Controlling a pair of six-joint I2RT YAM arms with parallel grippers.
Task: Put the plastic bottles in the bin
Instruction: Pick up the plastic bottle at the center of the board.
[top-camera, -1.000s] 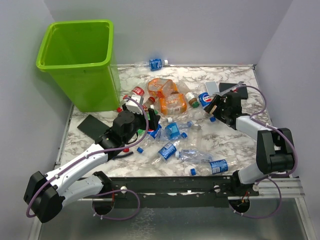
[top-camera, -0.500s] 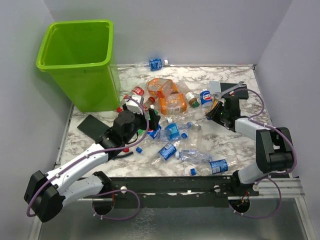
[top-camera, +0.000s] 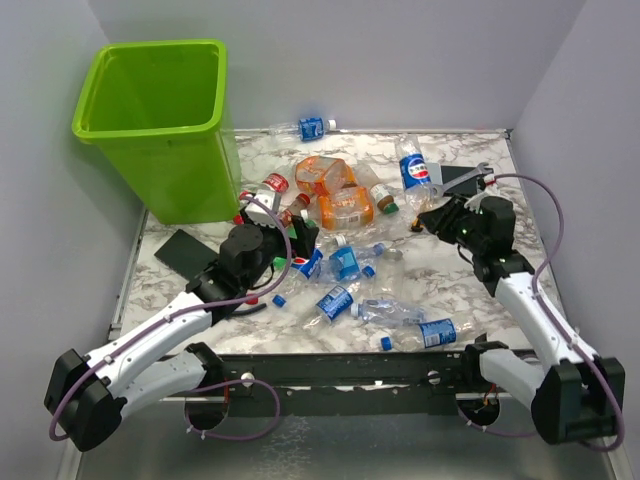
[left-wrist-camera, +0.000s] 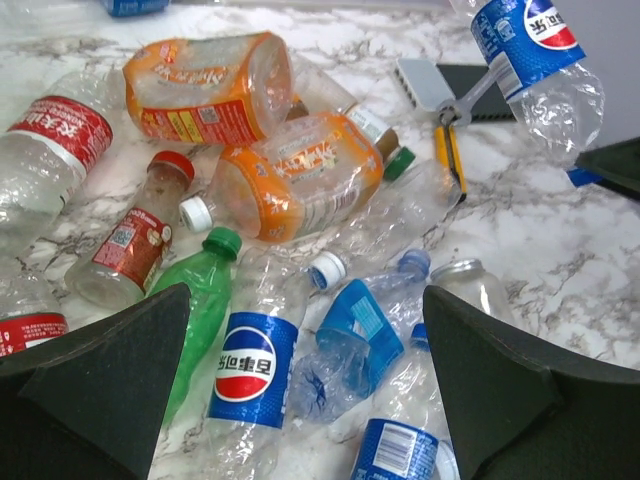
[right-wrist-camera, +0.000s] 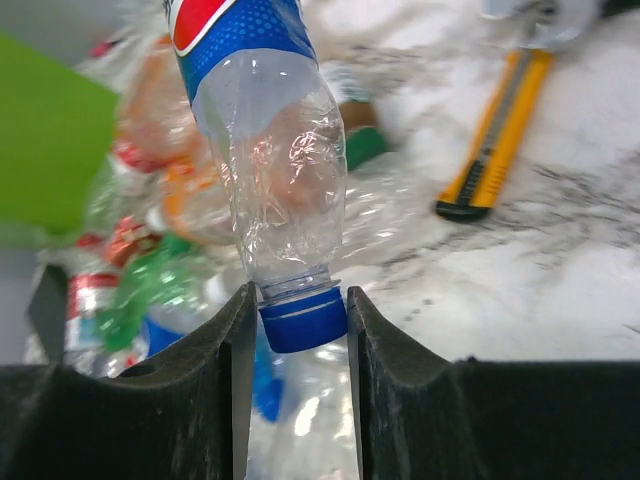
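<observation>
My right gripper (right-wrist-camera: 297, 318) is shut on the blue cap of a clear blue-labelled plastic bottle (right-wrist-camera: 268, 150), which it holds off the marble table at the right (top-camera: 411, 172); the same bottle shows in the left wrist view's top right corner (left-wrist-camera: 535, 52). The lime-green bin (top-camera: 150, 120) stands at the far left. My left gripper (left-wrist-camera: 300, 375) hangs open over the pile of plastic bottles, above a Pepsi bottle (left-wrist-camera: 245, 370) and a crushed blue-labelled one (left-wrist-camera: 355, 335), touching neither. Two orange bottles (left-wrist-camera: 290, 185) and a green one (left-wrist-camera: 200, 300) lie just beyond.
A yellow utility knife (right-wrist-camera: 495, 140) and a black pad (top-camera: 462, 178) lie at the back right. Another black pad (top-camera: 185, 250) lies in front of the bin. One bottle (top-camera: 310, 127) lies alone at the back edge. Grey walls close in three sides.
My right gripper has shut on the Pepsi bottle's cap and raised it off the table, the arm swinging back to the right. The left arm has hardly moved.
</observation>
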